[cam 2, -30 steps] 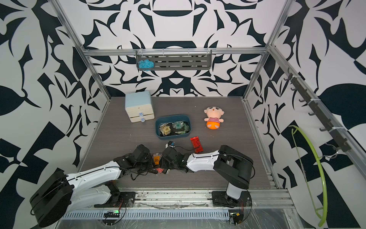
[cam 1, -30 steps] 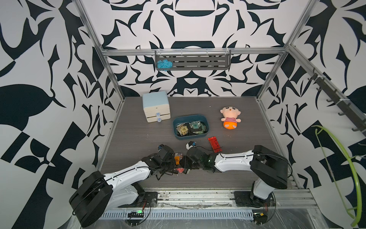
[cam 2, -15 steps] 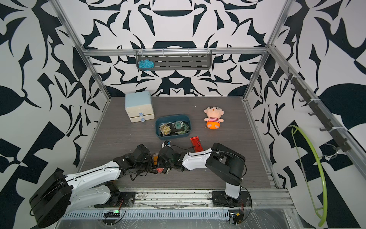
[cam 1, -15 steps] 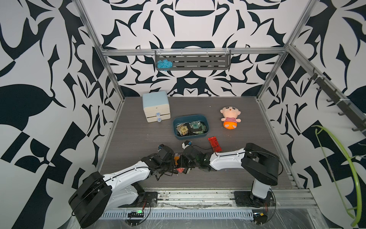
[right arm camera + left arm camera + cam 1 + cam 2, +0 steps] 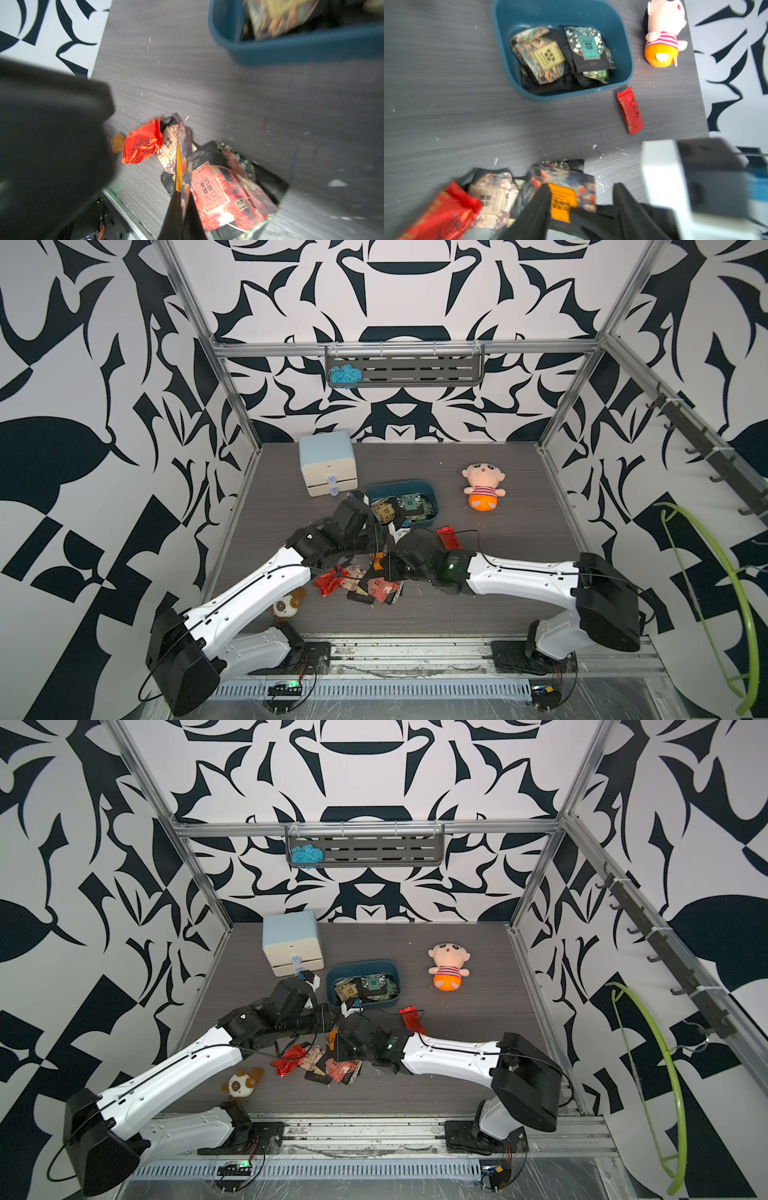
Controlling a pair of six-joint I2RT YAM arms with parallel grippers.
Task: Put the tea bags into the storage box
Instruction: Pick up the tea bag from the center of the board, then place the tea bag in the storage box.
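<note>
Right gripper (image 5: pixel 181 200) pinches the orange-labelled tea bag (image 5: pixel 185 141) edge-on.

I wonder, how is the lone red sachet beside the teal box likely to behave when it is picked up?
The red sachet looks small and slim, so it is probably light. Its thin foil wrapper suggests it would flex rather than stay stiff. The shiny surface may slip, and lying flat on the table it offers little edge to grip.
</note>
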